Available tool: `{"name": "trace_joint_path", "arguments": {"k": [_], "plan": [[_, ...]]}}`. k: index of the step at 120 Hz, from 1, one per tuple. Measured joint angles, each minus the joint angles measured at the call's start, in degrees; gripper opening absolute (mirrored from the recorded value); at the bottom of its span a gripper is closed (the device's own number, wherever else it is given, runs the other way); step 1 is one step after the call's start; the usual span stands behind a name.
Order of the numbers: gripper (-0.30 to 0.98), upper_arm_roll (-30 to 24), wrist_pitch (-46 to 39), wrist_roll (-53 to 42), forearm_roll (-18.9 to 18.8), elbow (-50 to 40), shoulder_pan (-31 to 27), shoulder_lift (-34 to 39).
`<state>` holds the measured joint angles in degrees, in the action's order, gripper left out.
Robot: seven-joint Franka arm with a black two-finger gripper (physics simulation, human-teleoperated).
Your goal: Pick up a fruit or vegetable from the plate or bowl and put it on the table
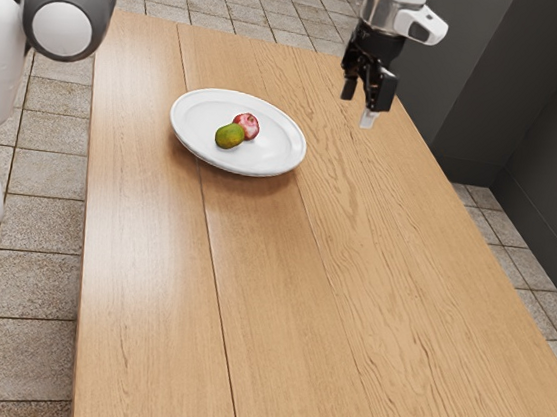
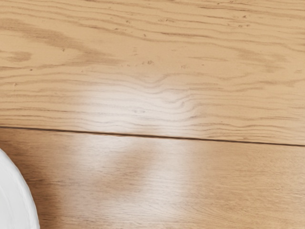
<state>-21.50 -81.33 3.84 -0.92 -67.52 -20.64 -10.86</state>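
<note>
- At gripper: fingers parted fairly wide, open air between.
- With hand well above table, pointed down toward 6 o'clock.
- To plate from gripper, exterior view: between 8 and 9 o'clock, clearly apart.
- On plate, near middle: green fruit at 8 o'clock of red fruit, close together.
</note>
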Motion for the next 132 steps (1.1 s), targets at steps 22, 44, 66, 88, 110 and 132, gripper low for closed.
{"name": "trace_joint_path", "arguments": {"k": [22, 44, 66, 88, 110, 132], "plan": [[0.68, 0.2, 0.2, -0.6, -1.7, 0.5, -0.1, 0.2], [0.68, 0.2, 2.6, -2.1, -4.8, -1.2, -0.6, 1.2], [0.68, 0.6, 1.5, -5.8, -6.6, -16.5, -3.4, 11.2], [0.68, 6.5, -5.6, -12.8, -4.8, -29.5, -6.6, 18.3], [0.68, 13.1, -16.1, -23.4, -2.8, -36.2, -9.3, 18.5], [0.68, 14.2, -24.3, -35.5, -5.3, -37.1, -9.1, 15.5]]}}
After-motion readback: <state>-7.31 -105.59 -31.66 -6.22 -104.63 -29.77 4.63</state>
